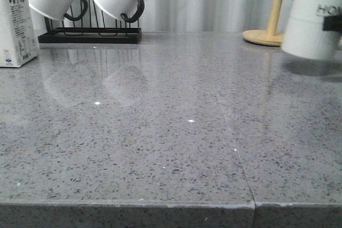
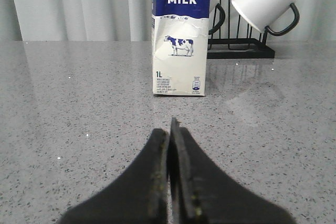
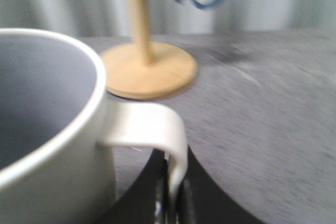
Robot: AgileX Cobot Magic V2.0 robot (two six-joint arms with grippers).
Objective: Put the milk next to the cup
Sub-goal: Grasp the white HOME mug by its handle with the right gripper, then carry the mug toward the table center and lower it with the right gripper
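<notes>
Risk is mainly on your right side: the right gripper (image 3: pixel 169 203) has its jaws pinched on the thin handle of the cup (image 1: pixel 312 22), which hangs tilted above the counter (image 1: pixel 160 142). Such a small hold lets the heavy mug swing or slip. The milk (image 2: pixel 181 35) stands upright at the far left, well apart from the cup. Your left gripper (image 2: pixel 170 171) points at it with jaws pressed together, so advancing like this only pushes the tall carton over.

White cup (image 1: pixel 311 22) — blue-banded milk (image 2: pixel 181 32).
</notes>
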